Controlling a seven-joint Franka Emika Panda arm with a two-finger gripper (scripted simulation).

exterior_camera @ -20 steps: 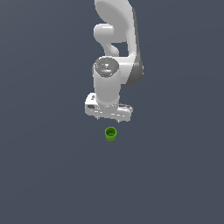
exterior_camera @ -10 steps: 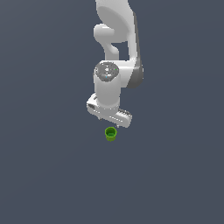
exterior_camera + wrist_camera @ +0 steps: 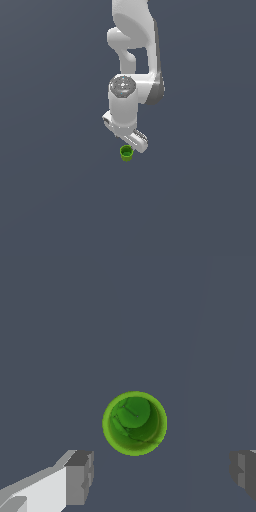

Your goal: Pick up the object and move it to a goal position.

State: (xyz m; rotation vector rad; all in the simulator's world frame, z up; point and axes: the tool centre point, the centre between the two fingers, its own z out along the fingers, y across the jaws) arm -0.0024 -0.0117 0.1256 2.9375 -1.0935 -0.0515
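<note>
Two fingertips (image 3: 80, 476) spread wide apart, nothing clamped between them, and the gripper (image 3: 162, 476) hangs right above the little green cup (image 3: 134, 423). The cup sits upright on the flat grey floor (image 3: 55, 200), just ahead of the gap between the jaws rather than squarely inside it. I reckon that's the risk: come straight down from here and a pad could clip the rim and tip or skid it. The exterior view only shows the cup (image 3: 127, 152) peeking out beneath the arm; the wrist view actually reveals that offset and the hollow inside.
</note>
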